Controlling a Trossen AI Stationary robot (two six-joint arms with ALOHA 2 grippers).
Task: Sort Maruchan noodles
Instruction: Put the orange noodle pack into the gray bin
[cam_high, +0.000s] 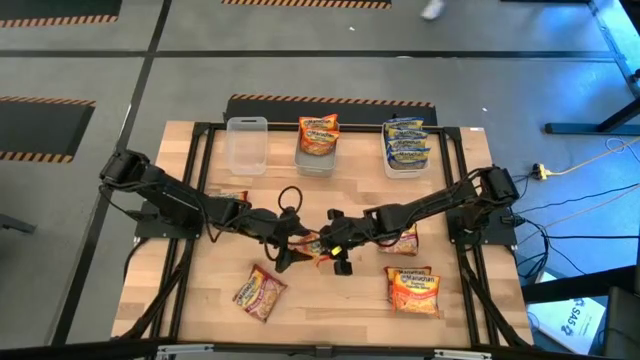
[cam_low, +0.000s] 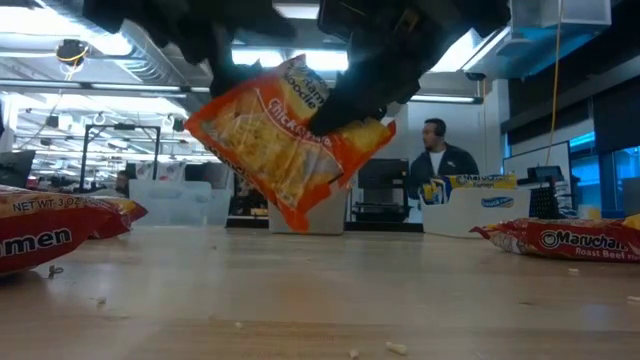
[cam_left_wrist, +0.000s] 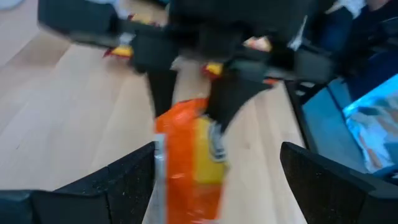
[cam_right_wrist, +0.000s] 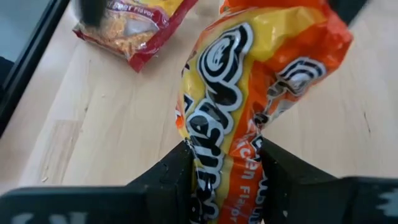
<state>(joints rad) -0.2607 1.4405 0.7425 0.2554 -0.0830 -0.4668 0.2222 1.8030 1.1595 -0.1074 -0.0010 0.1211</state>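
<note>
Right gripper (cam_right_wrist: 224, 171) pinching orange noodle packet (cam_right_wrist: 249, 93) aloft at table centre; left gripper (cam_left_wrist: 217, 177) spread wide, at 9 o'clock.

Orange-and-yellow noodle packet (cam_low: 290, 140) at frame centre; red packet (cam_low: 560, 238) at upper left; pale wood-grain worktop (cam_low: 320, 300); dark hand (cam_right_wrist: 224, 180).

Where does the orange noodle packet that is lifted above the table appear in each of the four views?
High view: orange packet mid-table, mostly hidden under the end effectors.
Low view: upper centre, hanging above the table.
Left wrist view: lower centre.
Right wrist view: centre, pinched by the right end effector.
Shared landmark: the right end effector gripping it.
</note>
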